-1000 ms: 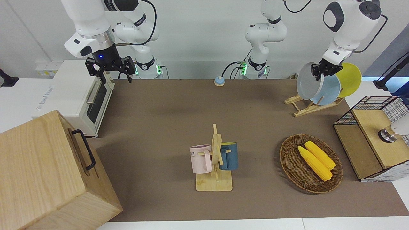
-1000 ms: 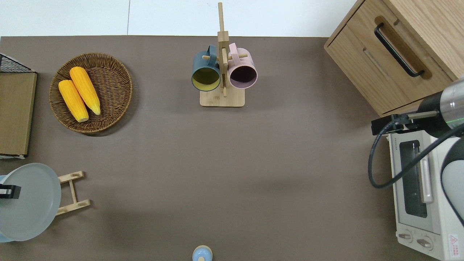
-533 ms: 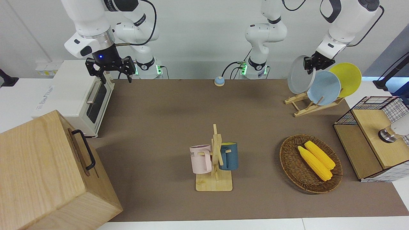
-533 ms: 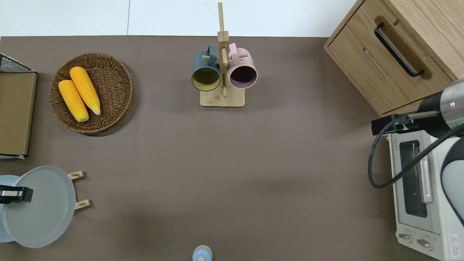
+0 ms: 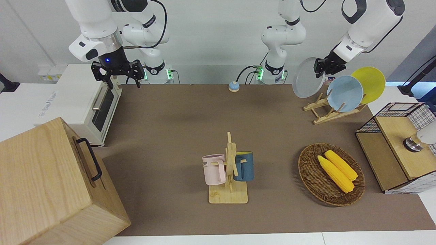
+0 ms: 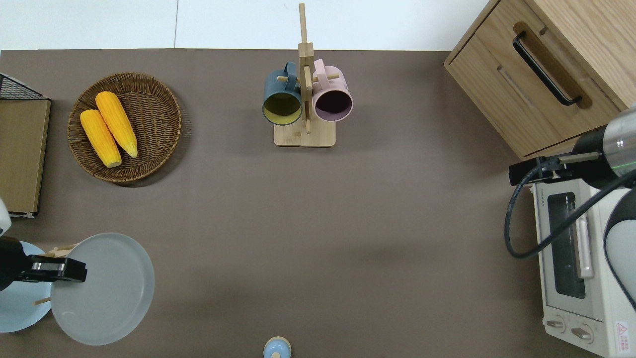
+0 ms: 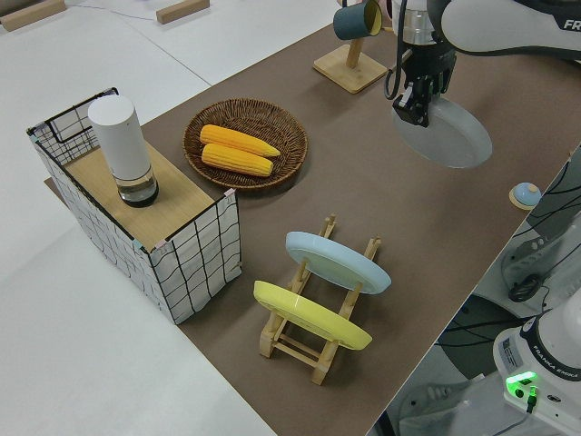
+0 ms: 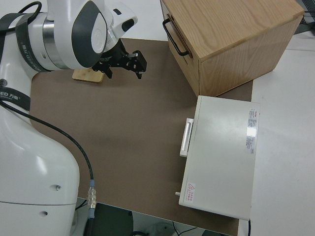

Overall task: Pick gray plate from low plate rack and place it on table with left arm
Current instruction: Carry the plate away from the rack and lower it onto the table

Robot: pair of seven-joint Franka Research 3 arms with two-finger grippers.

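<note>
Left tool [image 6: 74, 272] clamped on the rim of the gray plate [image 6: 107, 291], plate held in the air, tilted, clear of the rack [image 5: 327, 114]. Seen from overhead, plate over the bench [image 6: 318, 223] near the robots' edge, at the left arm's end, just beside the rack toward the bench's middle. Blue plate [image 5: 344, 93] and yellow plate [image 5: 370, 83] leaning in the rack, the slot ahead of the blue one bare. Basket [image 6: 149, 127] with two corn cobs [image 6: 109, 128] farther from the robots than the rack, near the far edge. Mug stand [image 6: 304, 99] with two mugs at mid-bench, toward the far edge. Right arm parked, its tool [image 5: 118, 73] with fingers spread apart.
</note>
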